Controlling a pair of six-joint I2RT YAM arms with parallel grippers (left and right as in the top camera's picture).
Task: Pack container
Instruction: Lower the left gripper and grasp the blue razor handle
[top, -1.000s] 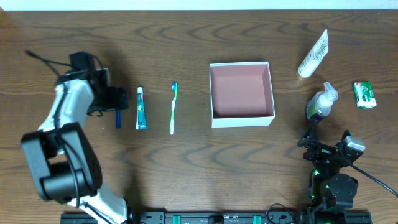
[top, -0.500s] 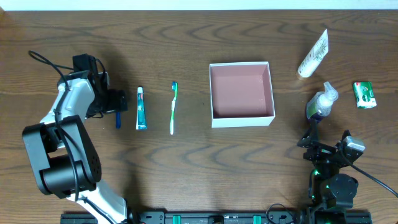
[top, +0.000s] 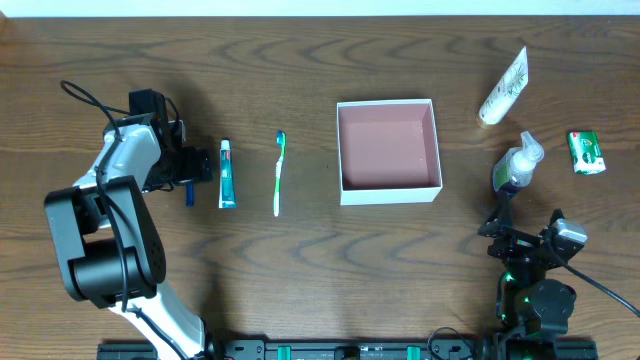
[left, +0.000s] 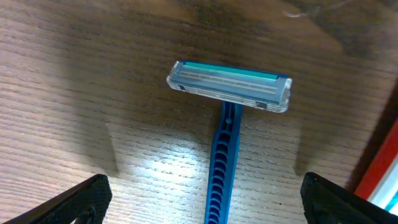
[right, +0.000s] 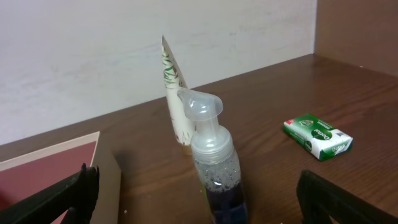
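Dark brown table (top: 300, 260) with wavy wood grain. Box (top: 390, 193): white outside, dusty pink inside. Razor (left: 225, 118): bright blue ribbed handle, clear pale head with a teal strip. Toothpaste (top: 227, 175): white and teal with a touch of red. Toothbrush (top: 279, 172): green and white. Pump bottle (right: 214, 168): clear, with dark blue liquid and a frosted white top. Tube (right: 175, 99): cream-white with a green leaf pattern. Soap (right: 318, 137): green wrapper with white lettering and white ends. Left arm (top: 125, 165): white and black.
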